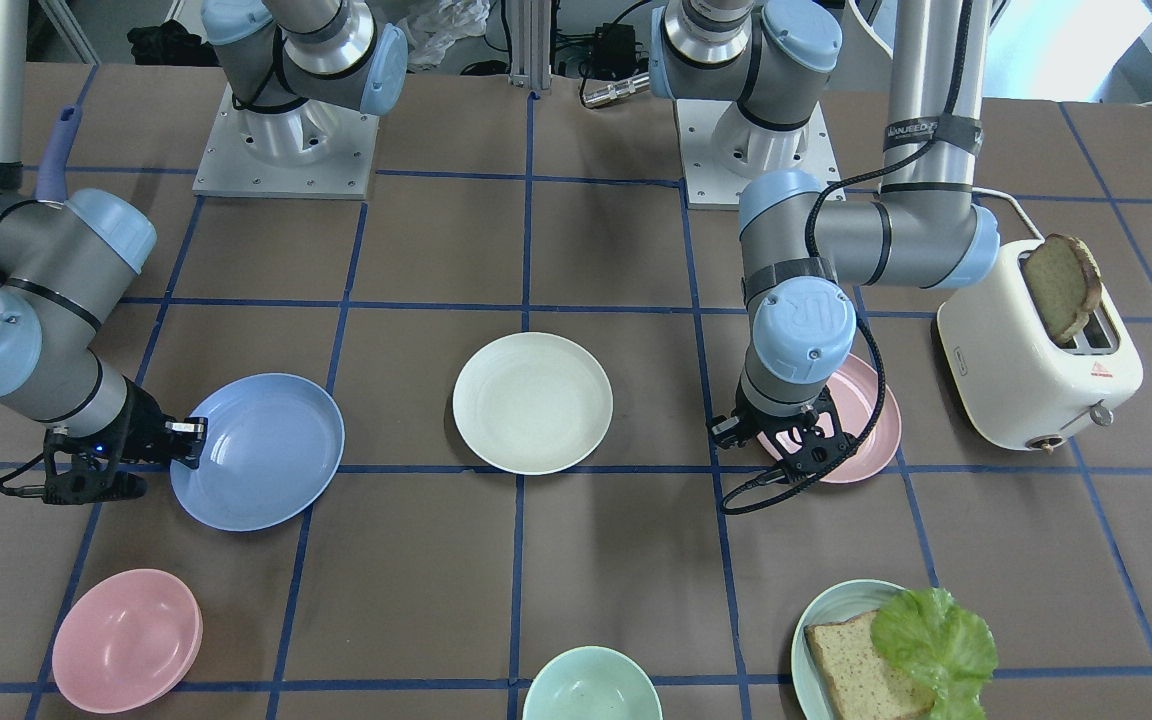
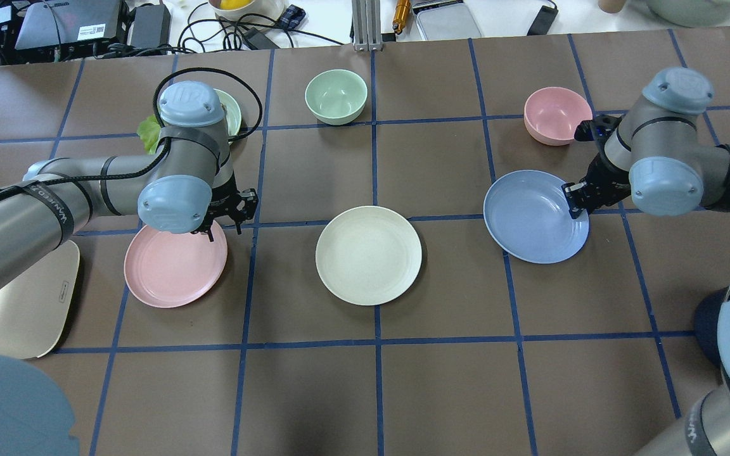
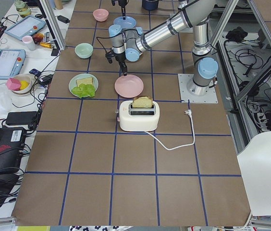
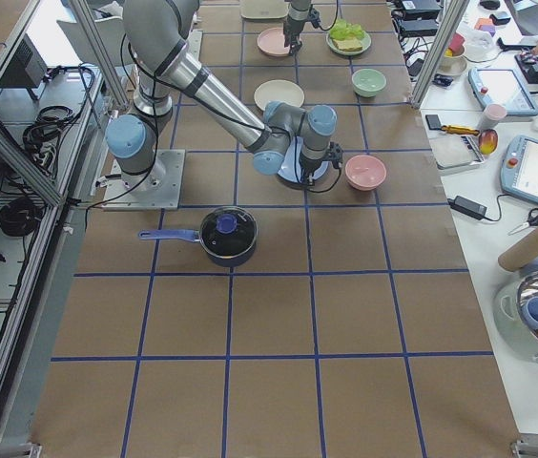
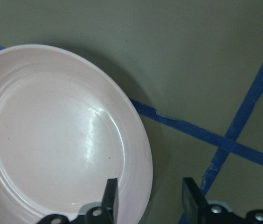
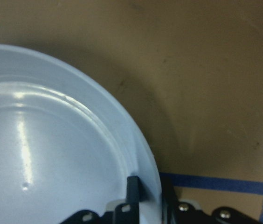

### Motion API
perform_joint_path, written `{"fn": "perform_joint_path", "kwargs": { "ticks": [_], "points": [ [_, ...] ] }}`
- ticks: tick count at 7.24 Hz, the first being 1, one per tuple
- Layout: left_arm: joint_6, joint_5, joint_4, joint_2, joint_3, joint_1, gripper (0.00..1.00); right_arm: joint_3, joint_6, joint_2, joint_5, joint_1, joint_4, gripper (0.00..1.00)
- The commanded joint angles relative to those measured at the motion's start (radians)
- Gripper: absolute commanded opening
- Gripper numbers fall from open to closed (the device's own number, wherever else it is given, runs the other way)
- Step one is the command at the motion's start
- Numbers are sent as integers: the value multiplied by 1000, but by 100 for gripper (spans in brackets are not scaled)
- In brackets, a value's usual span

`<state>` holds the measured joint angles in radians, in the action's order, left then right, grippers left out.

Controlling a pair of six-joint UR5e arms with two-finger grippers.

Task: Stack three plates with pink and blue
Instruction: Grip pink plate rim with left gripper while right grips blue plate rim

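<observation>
A pink plate [image 2: 175, 266] lies flat on the table on my left side. My left gripper [image 2: 225, 218] is open and hangs low over its far right rim. In the left wrist view the rim of the pink plate [image 5: 52, 140] sits between the two fingers [image 5: 110, 200]. A blue plate [image 2: 533, 215] is on my right side. My right gripper [image 2: 574, 202] is closing on its rim, as the right wrist view [image 6: 150, 186] shows, and the edge looks slightly raised. A cream plate [image 2: 368, 254] lies between them, untouched.
A pink bowl [image 2: 556, 114] stands just beyond my right gripper and a green bowl [image 2: 336, 95] at the far middle. A green plate with bread and lettuce [image 1: 896, 650] is beyond my left arm. A cream toaster [image 1: 1036, 350] with bread stands left of the pink plate. A dark pot [image 4: 229, 234] is near my right base.
</observation>
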<state>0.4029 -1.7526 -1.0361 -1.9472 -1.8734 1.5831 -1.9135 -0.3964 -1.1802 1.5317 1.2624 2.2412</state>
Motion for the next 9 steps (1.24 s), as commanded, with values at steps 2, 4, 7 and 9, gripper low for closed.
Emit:
{"fn": "perform_joint_path", "kwargs": {
  "ticks": [2,4,7,9],
  "points": [
    [-12,-7,46,-24,-3,-3,53,103,2,-73,1,6,-162,0],
    [-12,-7,48,-25,-4,-2,42,149,2,-65,-1,6,-222,0],
    [-13,-7,48,-39,-6,-2,34,84,-2,-29,-2,8,-207,24],
    [-16,-8,48,-42,-6,-3,22,42,-15,-1,-39,0,-177,47]
  ]
}}
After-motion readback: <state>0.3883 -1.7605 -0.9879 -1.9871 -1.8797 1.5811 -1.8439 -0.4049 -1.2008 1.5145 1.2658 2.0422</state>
